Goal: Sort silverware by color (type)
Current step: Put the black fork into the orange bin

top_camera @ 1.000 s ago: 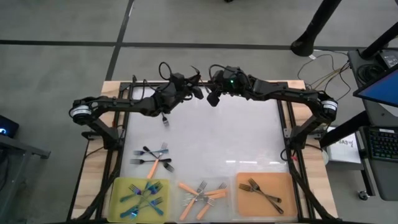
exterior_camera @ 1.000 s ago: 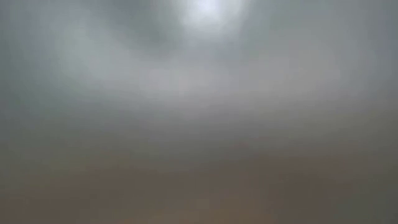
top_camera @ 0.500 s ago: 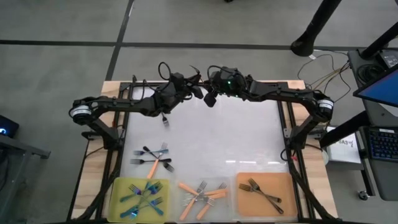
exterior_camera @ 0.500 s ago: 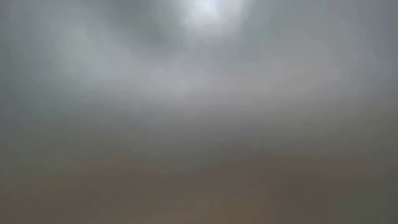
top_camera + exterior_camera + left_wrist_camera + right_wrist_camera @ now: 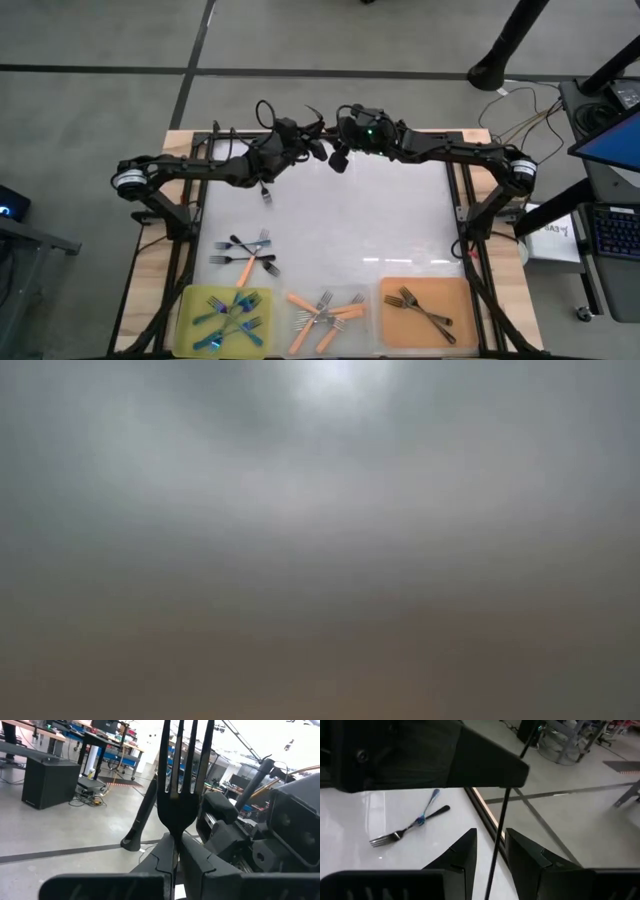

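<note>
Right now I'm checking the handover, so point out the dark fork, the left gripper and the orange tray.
dark fork [image 5: 182,805], left wrist view, neck below tines.
left gripper [image 5: 176,857], left wrist view, fingertips.
orange tray [image 5: 395,325], high view, bare floor.

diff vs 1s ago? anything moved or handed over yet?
Only the right pincer moved, a little toward the left pincer at the table's far edge, its fingers straddling the dark fork's handle. Left pincer unmoved, clamped on that fork. Loose forks and three trays unchanged.

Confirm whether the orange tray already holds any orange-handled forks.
No: in the high view the orange tray holds only two dark forks.
</note>
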Robot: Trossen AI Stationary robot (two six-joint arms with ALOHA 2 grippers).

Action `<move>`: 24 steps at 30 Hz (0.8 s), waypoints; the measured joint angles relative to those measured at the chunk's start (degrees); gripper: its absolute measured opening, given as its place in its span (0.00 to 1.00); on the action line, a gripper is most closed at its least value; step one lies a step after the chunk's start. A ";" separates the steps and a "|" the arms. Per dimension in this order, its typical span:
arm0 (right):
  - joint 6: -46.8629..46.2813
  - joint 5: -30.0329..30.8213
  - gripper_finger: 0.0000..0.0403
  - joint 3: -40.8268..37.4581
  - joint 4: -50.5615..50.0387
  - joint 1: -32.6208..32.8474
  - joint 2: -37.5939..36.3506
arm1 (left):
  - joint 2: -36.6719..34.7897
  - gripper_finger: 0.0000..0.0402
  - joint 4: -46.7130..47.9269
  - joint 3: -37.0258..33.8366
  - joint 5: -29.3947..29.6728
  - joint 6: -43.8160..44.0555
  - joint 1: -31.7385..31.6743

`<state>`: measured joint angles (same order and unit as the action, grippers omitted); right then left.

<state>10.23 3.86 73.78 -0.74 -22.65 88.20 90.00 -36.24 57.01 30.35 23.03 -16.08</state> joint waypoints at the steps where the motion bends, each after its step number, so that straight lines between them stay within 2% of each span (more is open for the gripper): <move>1: 0.23 0.01 0.23 0.00 -0.04 0.00 0.00 | 0.00 0.00 -0.01 0.00 -0.02 0.00 0.00; 10: 1.17 0.02 0.22 0.00 0.18 -0.07 0.00 | 0.00 0.00 0.11 -0.02 -0.07 -0.46 -0.04; 13: 0.92 0.02 0.17 0.00 0.20 -0.04 0.00 | 0.00 0.00 -0.10 -0.02 -0.08 -0.46 -0.04; 18: -0.03 -0.58 0.04 0.00 0.14 -0.19 0.00 | 0.00 0.00 -0.26 -0.04 -0.55 0.14 -0.04; 24: -1.63 -0.86 0.02 0.02 0.18 -0.22 -0.02 | 0.02 0.00 -0.72 -0.07 -0.88 0.22 -0.04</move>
<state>8.60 3.00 73.80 -0.56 -22.87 88.18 90.01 -36.97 56.95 29.47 23.25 -16.12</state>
